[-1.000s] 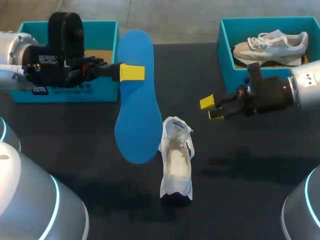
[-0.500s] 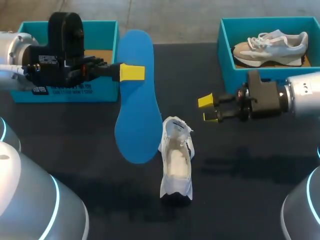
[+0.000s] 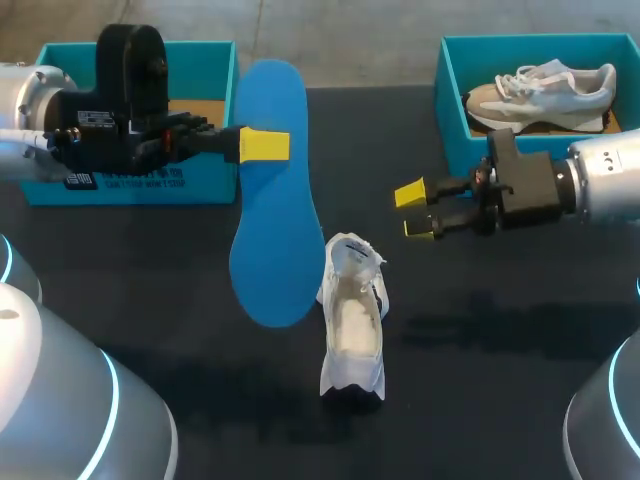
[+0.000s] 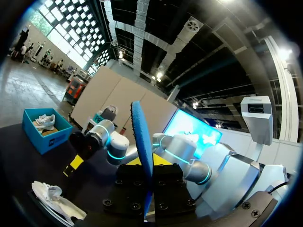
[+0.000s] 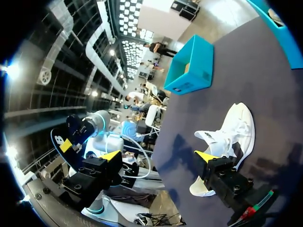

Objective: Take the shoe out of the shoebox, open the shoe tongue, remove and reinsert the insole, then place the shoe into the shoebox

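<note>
Insole step in hand, judging by the layout: blue insole [image 3: 272,190] out of the shoe and clamped in the left jaws, lifted, long axis running away across the surface [image 3: 480,400], broad end near the white shoe [image 3: 352,320]. Right jaws wide and empty, with the shoe ahead of and below them, opening upward, lying parallel to the insole. Next, probably steadying the shoe and feeding the broad end in

Dark lettering runs along the front of the left shoebox [image 3: 205,180], partly covered by the left arm [image 3: 110,140] and too small to read; a white sticker on that arm's wrist block, print illegible; a dark label on the right shoebox [image 4: 45,135], far too tiny as well; nothing here reads clearly.
</note>
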You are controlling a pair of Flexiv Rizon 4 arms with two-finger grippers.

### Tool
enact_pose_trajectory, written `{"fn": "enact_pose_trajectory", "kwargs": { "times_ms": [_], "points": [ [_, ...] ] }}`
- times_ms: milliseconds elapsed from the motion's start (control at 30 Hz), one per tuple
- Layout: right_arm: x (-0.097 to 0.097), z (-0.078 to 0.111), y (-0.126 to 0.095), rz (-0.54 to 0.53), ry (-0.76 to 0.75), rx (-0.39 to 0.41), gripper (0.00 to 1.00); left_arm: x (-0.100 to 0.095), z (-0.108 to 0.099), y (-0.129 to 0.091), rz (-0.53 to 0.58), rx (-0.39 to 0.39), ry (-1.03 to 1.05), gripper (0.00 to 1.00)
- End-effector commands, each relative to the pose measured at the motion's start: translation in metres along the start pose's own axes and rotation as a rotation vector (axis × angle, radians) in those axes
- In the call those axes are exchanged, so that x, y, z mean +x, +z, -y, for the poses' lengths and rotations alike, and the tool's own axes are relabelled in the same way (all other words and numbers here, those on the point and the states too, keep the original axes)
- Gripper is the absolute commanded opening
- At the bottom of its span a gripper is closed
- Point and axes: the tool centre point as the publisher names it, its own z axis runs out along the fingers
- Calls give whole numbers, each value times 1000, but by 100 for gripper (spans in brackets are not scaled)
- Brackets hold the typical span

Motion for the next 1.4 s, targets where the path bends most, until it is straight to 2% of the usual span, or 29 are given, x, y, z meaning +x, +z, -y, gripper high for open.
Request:
{"fn": "enact_pose_trajectory", "kwargs": {
  "times_ms": [33,167,267,367,733,1133,1200,1400],
  "points": [
    [0,-1,2,1,0,1,100,-1,1,0,-2,10,14,0],
    [0,-1,2,1,0,1,100,3,16,-9,-29,87,174,0],
    [0,-1,2,1,0,1,100,7,27,-18,-21,145,399,0],
    [0,-1,2,1,0,1,100,4,32,-22,-2,165,607,0],
    [0,-1,2,1,0,1,100,-7,43,-34,91,141,1233,0],
    [0,-1,2,1,0,1,100,0,51,-46,8,19,1740,0],
    [0,-1,2,1,0,1,100,-3,50,-46,47,8,1909,0],
    [0,-1,2,1,0,1,100,-3,50,-46,47,8,1909,0]
  ]
}}
